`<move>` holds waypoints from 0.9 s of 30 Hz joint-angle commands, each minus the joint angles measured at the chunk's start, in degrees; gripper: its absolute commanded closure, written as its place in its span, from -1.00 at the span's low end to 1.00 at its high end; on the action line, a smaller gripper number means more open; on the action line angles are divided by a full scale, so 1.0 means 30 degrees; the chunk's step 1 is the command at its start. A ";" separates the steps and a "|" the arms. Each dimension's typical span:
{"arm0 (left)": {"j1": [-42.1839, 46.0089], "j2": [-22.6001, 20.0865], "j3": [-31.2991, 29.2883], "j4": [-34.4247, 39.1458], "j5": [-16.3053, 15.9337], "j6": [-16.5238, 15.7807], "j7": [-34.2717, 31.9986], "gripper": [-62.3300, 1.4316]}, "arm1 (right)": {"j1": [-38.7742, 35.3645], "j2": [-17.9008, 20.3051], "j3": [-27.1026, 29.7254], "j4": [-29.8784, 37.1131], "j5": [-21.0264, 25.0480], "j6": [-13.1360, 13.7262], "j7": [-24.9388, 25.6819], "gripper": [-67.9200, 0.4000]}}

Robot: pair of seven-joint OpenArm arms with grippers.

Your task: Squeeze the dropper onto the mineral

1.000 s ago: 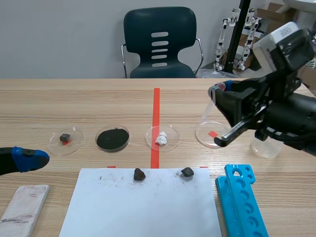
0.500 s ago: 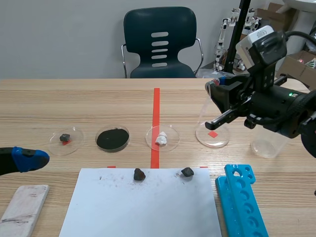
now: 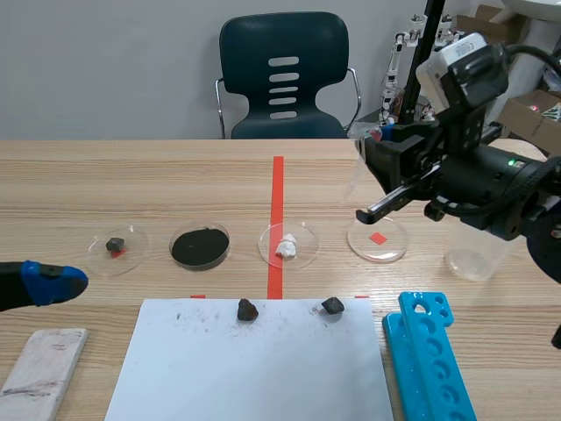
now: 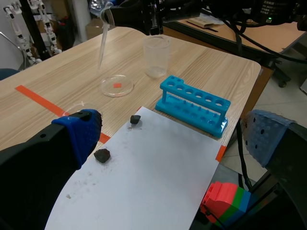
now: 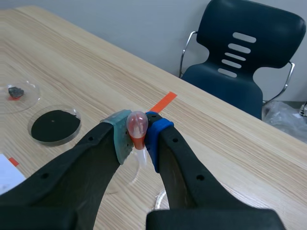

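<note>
- The dropper (image 5: pixel 137 125) is up in the air, its reddish bulb pinched between the two pads of the right tool (image 5: pixel 138 133), which is clamped on it.
- Its clear stem hangs tip-down and slightly tilted. The left wrist view shows the tip above the bench, near an otherwise empty clear dish (image 3: pixel 378 239) that sits over a red tape square.
- One mineral lump (image 3: pixel 247 309) and a second mineral lump (image 3: pixel 332 305) lie near the far edge of a white paper sheet (image 3: pixel 254 368), well apart from the dropper.
- Along the bench (image 3: pixel 131 184), in line with the empty dish, stand a dish with white bits (image 3: pixel 287 246), a dish of black powder (image 3: pixel 200 246) and a dish holding a small dark piece (image 3: pixel 115 245).
- A clear cup (image 3: pixel 478 256) stands just beyond the right arm, and a blue tube rack (image 3: pixel 434 360) lies beside the paper.
- The left tool (image 4: pixel 171 122) hovers high at the near side, its fingers spread wide apart with nothing between them.
- A pale slab (image 3: pixel 39 373) lies near it on the bench.
- A dark chair (image 3: pixel 283 74) stands behind the bench.
</note>
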 commanded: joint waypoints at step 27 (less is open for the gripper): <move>0.0036 0.0000 0.0146 0.0095 -0.0211 -0.0022 -0.0328 -0.98 | 0.2820 -0.2317 -0.2470 -0.4044 -0.0721 0.0029 0.0328 0.79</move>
